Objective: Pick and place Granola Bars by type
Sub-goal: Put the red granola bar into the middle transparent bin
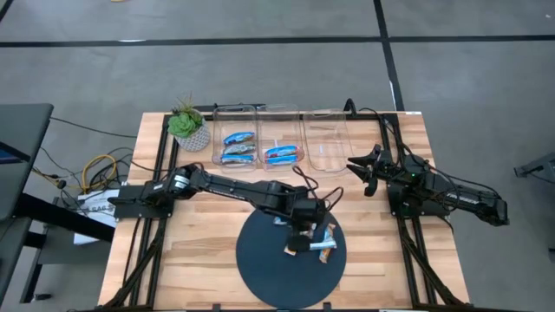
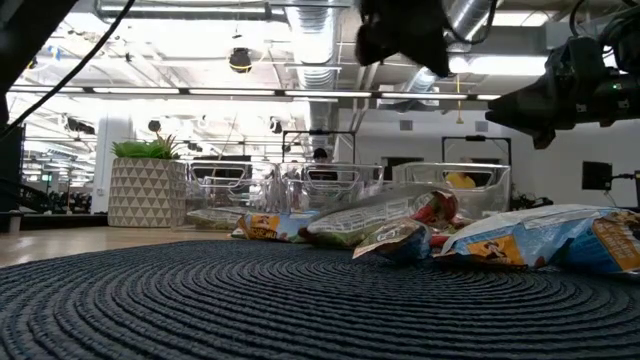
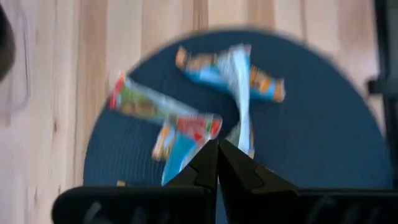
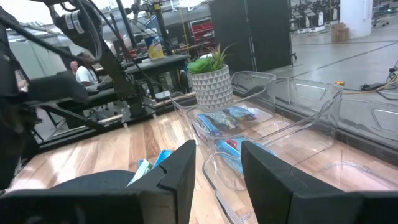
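Note:
Several granola bars [image 1: 310,245] lie in a loose heap on the dark round mat [image 1: 269,269]: blue-and-white ones [image 3: 230,68] and a green-and-red one [image 3: 155,109]. My left gripper [image 3: 217,148] hangs shut above the heap [image 2: 400,230], slanting down, with nothing between its fingers. In the low view it shows at the top, clear of the bars. More blue bars lie in the left clear bin [image 1: 238,147] and the middle one [image 1: 283,155]. My right gripper [image 1: 357,169] waits open at the table's right, level, fingers apart [image 4: 217,165].
Three clear bins [image 1: 234,117] stand side by side at the far edge, the rightmost one [image 1: 329,143] nearest my right gripper. A potted plant [image 1: 186,126] stands left of them. Bare wood shows left and right of the mat.

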Tool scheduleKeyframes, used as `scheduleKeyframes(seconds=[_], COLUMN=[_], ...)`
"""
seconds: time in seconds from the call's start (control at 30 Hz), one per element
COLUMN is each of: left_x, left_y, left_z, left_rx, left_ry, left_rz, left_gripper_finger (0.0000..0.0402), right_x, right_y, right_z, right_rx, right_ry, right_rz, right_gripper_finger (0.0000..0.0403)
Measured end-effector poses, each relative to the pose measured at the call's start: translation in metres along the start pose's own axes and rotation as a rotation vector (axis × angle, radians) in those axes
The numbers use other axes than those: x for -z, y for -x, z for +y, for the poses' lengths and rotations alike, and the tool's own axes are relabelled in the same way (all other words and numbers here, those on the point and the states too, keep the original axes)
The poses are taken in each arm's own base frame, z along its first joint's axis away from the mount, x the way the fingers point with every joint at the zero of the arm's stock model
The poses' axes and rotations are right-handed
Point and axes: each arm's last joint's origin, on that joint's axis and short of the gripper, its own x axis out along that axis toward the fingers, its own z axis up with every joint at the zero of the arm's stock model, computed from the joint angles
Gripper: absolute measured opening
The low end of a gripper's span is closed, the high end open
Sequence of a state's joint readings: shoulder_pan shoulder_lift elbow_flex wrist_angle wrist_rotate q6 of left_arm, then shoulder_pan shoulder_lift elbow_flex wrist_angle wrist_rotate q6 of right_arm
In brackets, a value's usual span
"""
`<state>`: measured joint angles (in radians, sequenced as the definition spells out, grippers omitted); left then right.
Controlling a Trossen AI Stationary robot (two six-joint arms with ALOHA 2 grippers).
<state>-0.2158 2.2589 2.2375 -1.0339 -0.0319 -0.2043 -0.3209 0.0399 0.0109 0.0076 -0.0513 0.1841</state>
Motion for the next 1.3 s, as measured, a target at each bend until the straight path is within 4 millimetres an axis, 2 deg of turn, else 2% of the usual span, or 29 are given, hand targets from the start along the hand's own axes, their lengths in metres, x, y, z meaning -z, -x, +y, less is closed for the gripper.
scheduleKeyframes(seconds=[0.17,0.3,0.5,0.6,0.67,0.83,1.13,1.3], left_x=[0.008,0.012,0.022,0.027,0.029,0.030,0.029,0.033], left_y=[0.000,0.001,-0.031,-0.047,-0.051,-0.060,-0.062,-0.079], left_z=[0.002,0.003,0.006,0.006,0.007,0.013,0.017,0.017], left_rx=[-0.022,-0.033,-0.056,-0.067,-0.082,-0.139,-0.117,-0.084], left_ry=[-0.011,-0.045,-0.094,-0.121,-0.134,-0.177,-0.196,-0.207], left_rz=[0.086,0.126,0.230,0.275,0.289,0.306,0.308,0.329], left_gripper_finger=[0.0022,0.0065,0.0146,0.0176,0.0190,0.0207,0.0208,0.0208], right_x=[0.000,0.000,0.000,0.000,0.000,0.000,0.000,0.000], right_y=[0.000,0.000,0.000,0.000,0.000,0.000,0.000,0.000], right_z=[0.000,0.000,0.000,0.000,0.000,0.000,0.000,0.000], right_rx=[0.000,0.000,0.000,0.000,-0.001,-0.001,0.000,-0.001], right_ry=[0.000,0.000,0.000,0.000,0.000,0.000,0.000,0.000], right_rz=[0.000,0.000,0.000,0.001,-0.002,0.001,-0.001,-0.001], right_gripper_finger=[0.0123,0.0123,0.0123,0.0123,0.0123,0.0123,0.0123,0.0123])
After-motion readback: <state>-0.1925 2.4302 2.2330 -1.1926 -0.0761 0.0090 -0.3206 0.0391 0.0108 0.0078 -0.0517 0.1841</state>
